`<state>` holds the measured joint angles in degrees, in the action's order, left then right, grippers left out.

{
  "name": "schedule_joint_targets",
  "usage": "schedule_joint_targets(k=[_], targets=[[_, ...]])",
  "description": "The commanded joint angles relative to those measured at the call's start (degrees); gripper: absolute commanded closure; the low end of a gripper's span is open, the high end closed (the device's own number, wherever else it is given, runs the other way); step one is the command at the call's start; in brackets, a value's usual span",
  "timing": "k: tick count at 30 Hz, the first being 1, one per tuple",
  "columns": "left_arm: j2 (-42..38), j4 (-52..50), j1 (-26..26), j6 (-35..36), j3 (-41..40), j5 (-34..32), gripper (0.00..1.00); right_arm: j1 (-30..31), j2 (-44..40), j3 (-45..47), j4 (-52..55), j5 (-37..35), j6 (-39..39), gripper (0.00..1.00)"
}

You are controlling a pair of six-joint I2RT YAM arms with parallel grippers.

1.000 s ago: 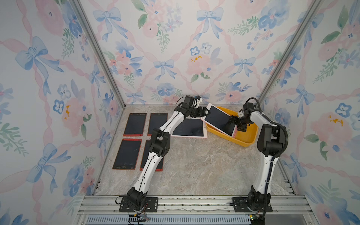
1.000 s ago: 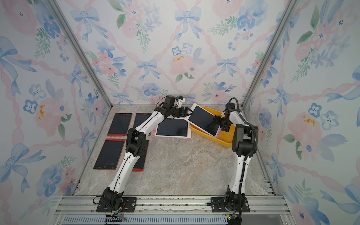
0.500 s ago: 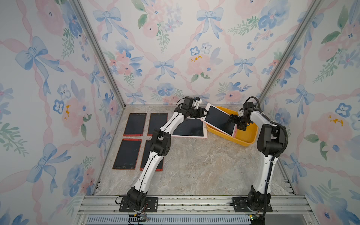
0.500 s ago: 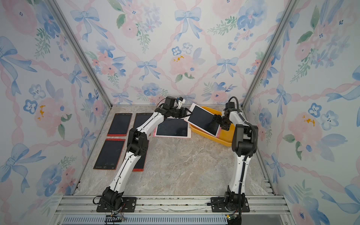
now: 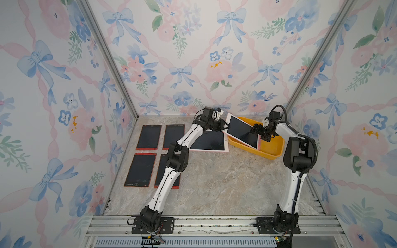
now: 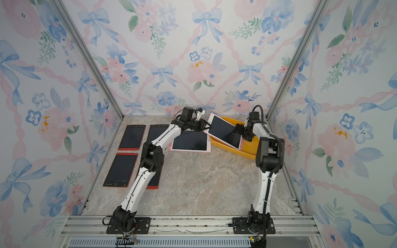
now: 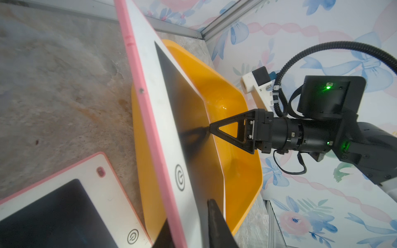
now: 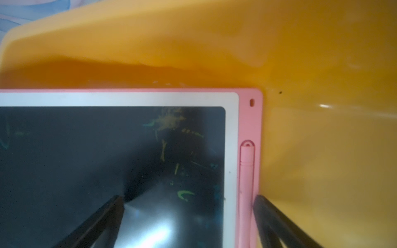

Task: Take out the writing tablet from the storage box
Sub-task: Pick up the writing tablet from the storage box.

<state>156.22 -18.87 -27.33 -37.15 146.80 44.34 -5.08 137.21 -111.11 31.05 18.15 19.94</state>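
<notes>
The writing tablet, pink-framed with a white bezel and dark screen, leans tilted out of the yellow-orange storage box; its lower end is still inside. My left gripper is closing on the raised end; in the left wrist view its jaws are on either side of the tablet. My right gripper stands open. One finger lies over the screen and the other against the pink edge by the stylus.
A second pink tablet lies flat on the marble table, left of the box. Several red-framed tablets lie in rows at the far left. The back wall and right corner post stand close behind the box.
My left gripper's jaws have mostly closed around the tablet's raised end. The right arm and the tilted tablet have barely moved.
</notes>
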Motion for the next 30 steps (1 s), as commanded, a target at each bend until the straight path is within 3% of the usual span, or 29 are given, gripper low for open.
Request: schedule_joint_targets(k=[1, 6, 10, 24, 30], targets=[[0.4, 1.43, -0.18, -0.47, 1.12, 2.51, 0.82, 0.08, -2.06, 2.46, -4.07, 2.24, 1.8, 0.03], [-0.45, 1.38, -0.09, -1.13, 0.36, 2.17, 0.89, -0.35, -5.1, 6.0, -7.52, 2.24, 2.77, 0.03], [-1.51, 1.43, 0.15, -1.73, -1.06, 0.94, 1.0, -1.22, -8.6, 8.9, -9.6, 2.24, 3.34, 0.03], [-5.32, 7.61, 1.7, -13.57, -1.03, 4.18, 1.0, -4.25, -22.45, 19.15, -16.17, 2.49, 4.19, 0.03], [-10.13, 8.02, 3.06, -15.33, -3.58, 3.48, 1.0, -5.27, -26.01, 21.67, -17.04, 2.59, 4.11, 0.03]])
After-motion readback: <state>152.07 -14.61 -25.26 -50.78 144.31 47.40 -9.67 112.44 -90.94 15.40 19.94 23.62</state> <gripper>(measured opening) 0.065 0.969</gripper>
